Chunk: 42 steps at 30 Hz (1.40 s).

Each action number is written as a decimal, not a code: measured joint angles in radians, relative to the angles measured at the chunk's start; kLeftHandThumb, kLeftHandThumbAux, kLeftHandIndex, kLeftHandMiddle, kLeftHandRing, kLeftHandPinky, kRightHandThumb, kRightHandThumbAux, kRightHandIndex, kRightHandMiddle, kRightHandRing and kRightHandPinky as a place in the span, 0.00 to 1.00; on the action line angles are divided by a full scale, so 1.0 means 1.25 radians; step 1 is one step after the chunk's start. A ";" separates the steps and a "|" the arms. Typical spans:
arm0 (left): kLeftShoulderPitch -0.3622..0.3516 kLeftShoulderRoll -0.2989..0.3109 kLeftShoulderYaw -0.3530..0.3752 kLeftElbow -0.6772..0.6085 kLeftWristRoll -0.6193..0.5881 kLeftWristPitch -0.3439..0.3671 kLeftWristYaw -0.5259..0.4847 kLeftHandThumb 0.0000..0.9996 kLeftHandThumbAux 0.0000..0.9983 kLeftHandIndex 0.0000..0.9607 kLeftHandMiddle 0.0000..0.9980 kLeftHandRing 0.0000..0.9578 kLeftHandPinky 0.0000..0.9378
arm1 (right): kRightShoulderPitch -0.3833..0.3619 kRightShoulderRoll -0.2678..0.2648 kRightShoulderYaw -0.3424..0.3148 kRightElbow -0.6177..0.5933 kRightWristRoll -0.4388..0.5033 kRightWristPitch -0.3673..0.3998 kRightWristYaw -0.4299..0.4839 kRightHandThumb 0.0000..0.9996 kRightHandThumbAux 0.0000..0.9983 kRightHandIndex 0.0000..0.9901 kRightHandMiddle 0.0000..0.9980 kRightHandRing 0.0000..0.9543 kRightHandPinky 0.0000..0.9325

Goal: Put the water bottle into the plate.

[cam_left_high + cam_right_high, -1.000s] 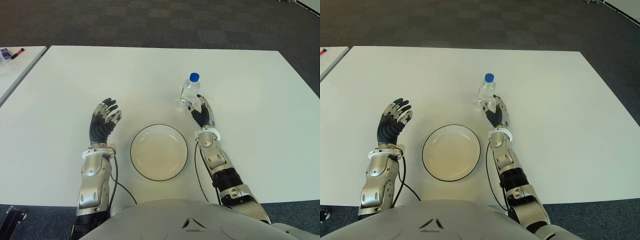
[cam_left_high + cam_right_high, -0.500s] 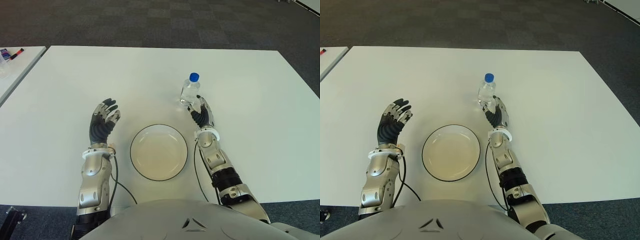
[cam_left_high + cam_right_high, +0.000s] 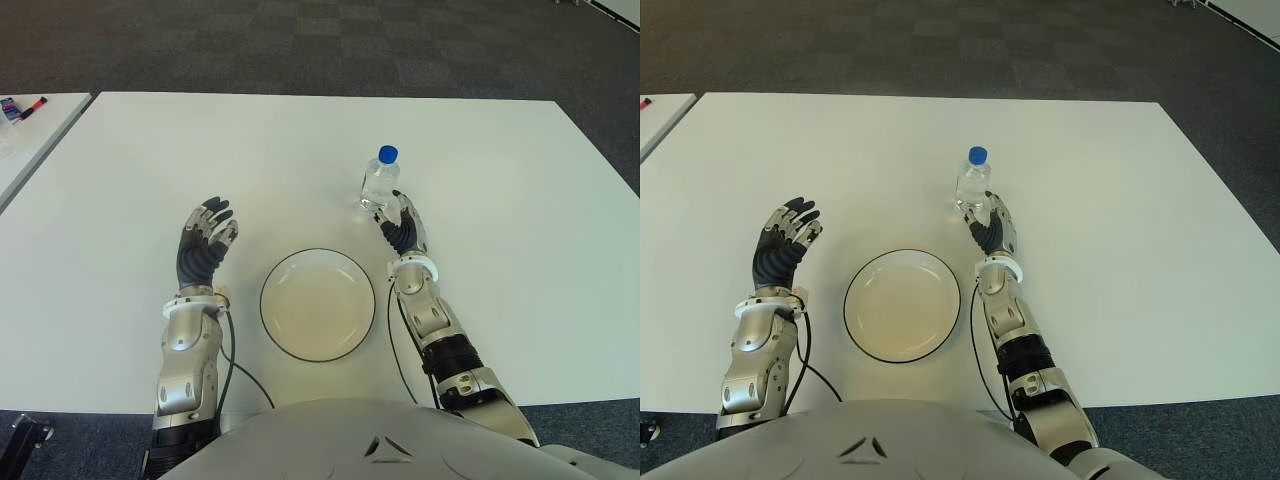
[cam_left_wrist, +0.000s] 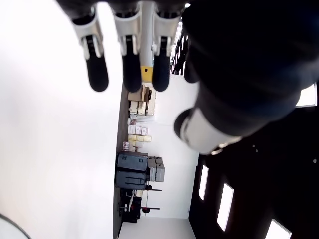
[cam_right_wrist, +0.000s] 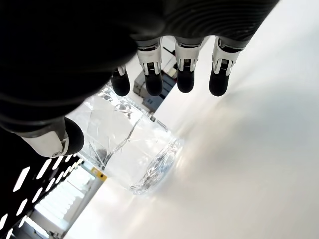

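Both forearms are silver-grey metal, segmented, with dark joint bands; the right forearm point(image 3: 437, 330) carries a black ribbed band near the elbow. A white ring cuff sits at each wrist.

Left hand point(image 3: 203, 246): black rubbery palm and back, fingers with silver-white knuckle segments and dark tips point(image 4: 95, 74). Right hand point(image 3: 403, 227): same build, black ribbed covering, pale finger links point(image 5: 185, 63) with small printed markings, dark rounded pads.

A thin black cable point(image 3: 232, 350) runs beside the left forearm, lower left of frame; another follows the right forearm. The grey torso shell point(image 3: 350, 440) fills the bottom centre, with a small triangular mark.
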 measured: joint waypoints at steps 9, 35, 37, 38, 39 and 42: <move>-0.002 0.000 0.000 0.003 0.000 0.000 0.000 0.45 0.83 0.21 0.21 0.23 0.27 | 0.000 0.010 -0.008 0.000 0.001 0.000 -0.004 0.28 0.41 0.00 0.00 0.00 0.00; -0.005 0.000 0.003 0.006 0.010 0.000 0.000 0.45 0.83 0.19 0.21 0.23 0.27 | 0.051 0.035 -0.022 -0.055 0.050 -0.073 0.023 0.00 0.55 0.00 0.00 0.00 0.00; -0.007 0.000 0.003 0.006 0.009 0.000 0.000 0.44 0.84 0.19 0.21 0.23 0.28 | 0.055 0.036 -0.022 -0.056 0.052 -0.082 0.027 0.00 0.56 0.00 0.00 0.00 0.00; -0.007 0.000 0.003 0.006 0.008 0.000 0.000 0.44 0.84 0.19 0.21 0.23 0.28 | 0.058 0.035 -0.022 -0.057 0.053 -0.088 0.028 0.00 0.56 0.00 0.00 0.00 0.00; -0.007 -0.001 0.003 0.006 0.007 0.000 0.000 0.44 0.84 0.19 0.21 0.23 0.28 | 0.060 0.035 -0.022 -0.057 0.054 -0.093 0.029 0.00 0.56 0.00 0.00 0.00 0.00; -0.007 -0.001 0.003 0.006 0.004 0.000 0.000 0.43 0.84 0.18 0.21 0.23 0.28 | 0.065 0.034 -0.022 -0.056 0.055 -0.112 0.031 0.00 0.57 0.00 0.00 0.00 0.00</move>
